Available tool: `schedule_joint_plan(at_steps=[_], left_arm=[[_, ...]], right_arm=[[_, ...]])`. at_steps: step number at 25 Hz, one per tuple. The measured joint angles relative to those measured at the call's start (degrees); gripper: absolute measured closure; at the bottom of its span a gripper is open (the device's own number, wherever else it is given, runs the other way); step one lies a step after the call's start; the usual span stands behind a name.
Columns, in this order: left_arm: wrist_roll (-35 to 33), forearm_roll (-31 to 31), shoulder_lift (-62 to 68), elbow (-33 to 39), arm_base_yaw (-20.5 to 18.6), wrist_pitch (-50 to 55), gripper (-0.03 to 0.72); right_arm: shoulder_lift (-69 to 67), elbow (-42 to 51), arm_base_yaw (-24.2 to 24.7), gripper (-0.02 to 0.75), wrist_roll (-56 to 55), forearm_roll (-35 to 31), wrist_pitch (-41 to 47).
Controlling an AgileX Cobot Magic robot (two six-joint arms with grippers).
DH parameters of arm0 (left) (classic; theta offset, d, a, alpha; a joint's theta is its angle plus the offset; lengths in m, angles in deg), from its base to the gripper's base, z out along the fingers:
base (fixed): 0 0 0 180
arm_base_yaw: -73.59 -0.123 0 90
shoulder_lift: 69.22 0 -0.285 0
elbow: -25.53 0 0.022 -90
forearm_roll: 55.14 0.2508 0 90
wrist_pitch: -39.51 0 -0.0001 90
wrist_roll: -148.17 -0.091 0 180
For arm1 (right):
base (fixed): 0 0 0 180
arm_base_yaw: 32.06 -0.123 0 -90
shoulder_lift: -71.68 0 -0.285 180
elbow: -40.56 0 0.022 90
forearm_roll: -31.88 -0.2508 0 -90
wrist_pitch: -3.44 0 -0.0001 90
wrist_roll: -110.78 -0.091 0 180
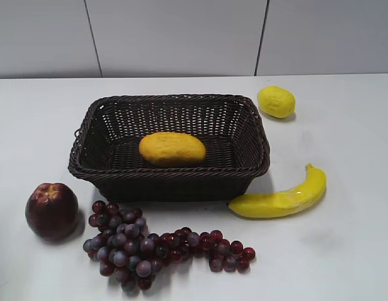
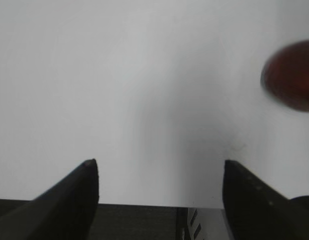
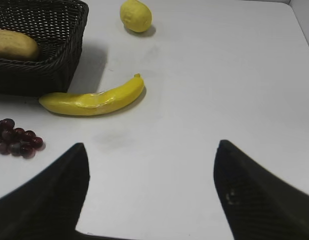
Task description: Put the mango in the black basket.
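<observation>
The mango [image 1: 172,148] lies on its side inside the black basket [image 1: 97,164], at the middle of the white table. In the right wrist view the mango [image 3: 13,44] shows at the top left, inside the basket [image 3: 59,75]. My left gripper [image 2: 157,165] is open and empty over bare table near the front edge. My right gripper [image 3: 150,150] is open and empty over bare table, well to the right of the basket. Neither gripper shows in the exterior view.
A lemon [image 1: 276,101] lies behind the basket's right corner. A banana [image 1: 280,197] lies at the basket's front right. A dark red apple [image 1: 51,211] and a bunch of purple grapes [image 1: 150,248] lie in front of the basket.
</observation>
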Motion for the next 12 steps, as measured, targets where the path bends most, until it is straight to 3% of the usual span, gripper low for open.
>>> schedule_joint_plan(at_steps=[12], left_arm=[[0.0,0.18,-36.5,21.06,0.0,-3.56,0.103]], right_arm=[[0.0,0.0,0.0,0.145,0.0,0.0,0.0]])
